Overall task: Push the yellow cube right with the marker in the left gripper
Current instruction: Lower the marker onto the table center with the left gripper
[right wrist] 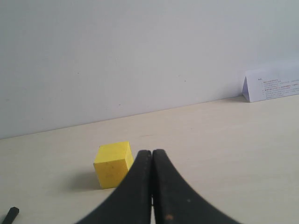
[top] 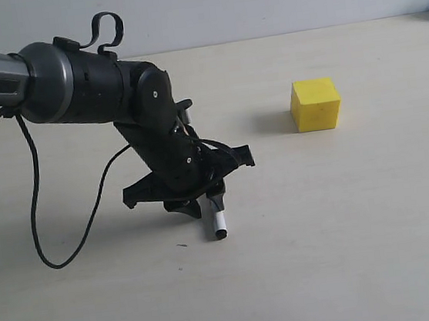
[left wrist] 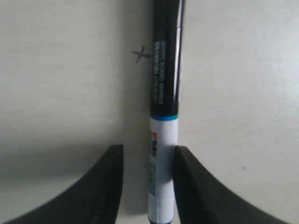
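Observation:
The yellow cube (top: 316, 104) rests on the table at the right, well apart from the left arm; it also shows in the right wrist view (right wrist: 113, 164). The marker (top: 219, 223) lies low at the table under my left gripper (top: 202, 205), its white end poking out toward the front. In the left wrist view the marker (left wrist: 166, 93) runs between the dark fingers (left wrist: 105, 186): one finger touches its white barrel, the other stands about a barrel's width off. My left gripper (left wrist: 149, 149) is open around it. The right gripper (right wrist: 152, 153) is shut and empty, well above the table.
A black cable (top: 44, 226) loops from the left arm down onto the table. A small pen-drawn cross (left wrist: 138, 55) marks the tabletop beside the marker. A folded white card (right wrist: 273, 84) stands at the far right by the wall.

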